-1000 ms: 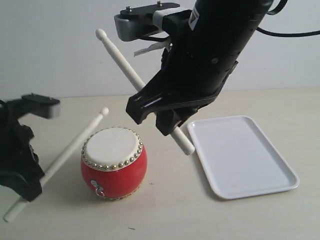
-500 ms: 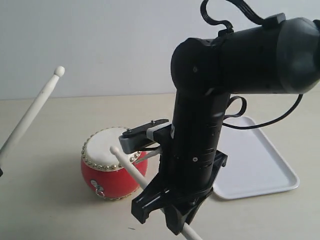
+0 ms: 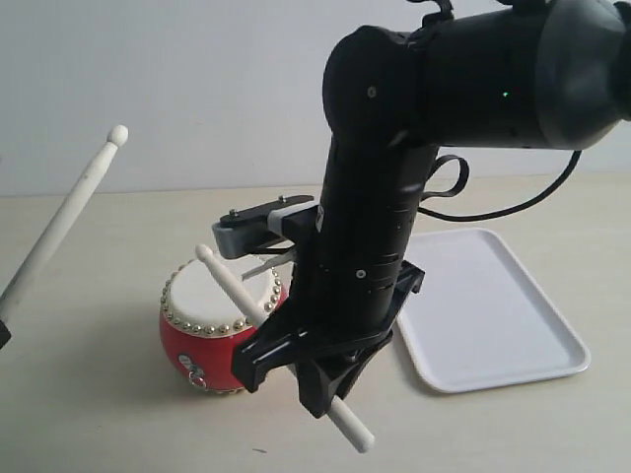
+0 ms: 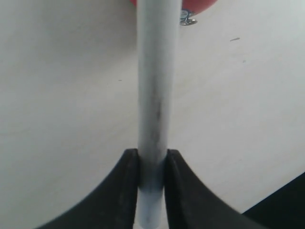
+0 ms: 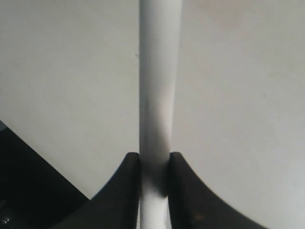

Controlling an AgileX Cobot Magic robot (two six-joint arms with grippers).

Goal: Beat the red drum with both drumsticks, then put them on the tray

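Observation:
The red drum (image 3: 209,345) stands on the table, its cream head (image 3: 207,296) partly behind my right arm. My right gripper (image 3: 296,379) is shut on one drumstick (image 3: 232,286), which slants over the head with its tip up near the far rim. That drumstick (image 5: 157,71) sits tight between the right gripper's (image 5: 155,160) jaws. The other drumstick (image 3: 69,212) is raised at the far left, tip high. My left gripper (image 4: 152,157) is shut on it (image 4: 155,95); in the exterior view this gripper is almost out of frame. The drum's red side (image 4: 202,5) and metal ring (image 4: 187,20) show beyond the stick.
The white tray (image 3: 513,335) lies to the right of the drum, with my right arm's bulk (image 3: 394,197) standing between them. A black cable (image 3: 537,202) loops from the arm above the tray's far edge.
Earlier my right arm swung down from high over the tray to the drum. Its stick tip has now lifted up and to the left. The left stick rose earlier and now holds still.

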